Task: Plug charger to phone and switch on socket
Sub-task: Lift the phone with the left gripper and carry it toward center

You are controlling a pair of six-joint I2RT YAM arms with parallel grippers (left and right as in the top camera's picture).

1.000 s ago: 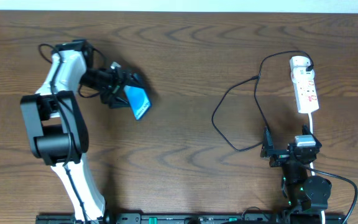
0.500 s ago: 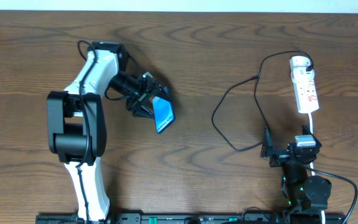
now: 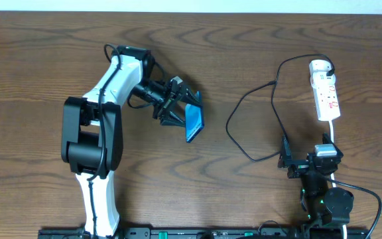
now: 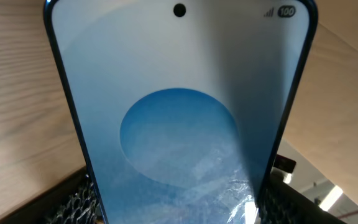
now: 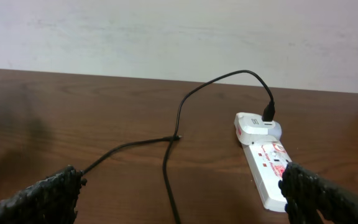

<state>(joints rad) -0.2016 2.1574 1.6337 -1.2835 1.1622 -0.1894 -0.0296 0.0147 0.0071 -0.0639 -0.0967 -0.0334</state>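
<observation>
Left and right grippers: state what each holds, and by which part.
The left gripper holds the phone by its middle, clamped across its two long edges. The right gripper is open and holds nothing.

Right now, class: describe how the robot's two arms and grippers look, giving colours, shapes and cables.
The left arm has white rounded links, bulky black joints and a thin black cable along it. The left gripper is black. The right arm is mostly black, with a pale wrist block and green lights. The right gripper has black, rough-textured fingers.

Phone (image 4: 179,124) lower end past the left wrist view's edge; socket (image 5: 263,167) markings illegibly small.
</observation>
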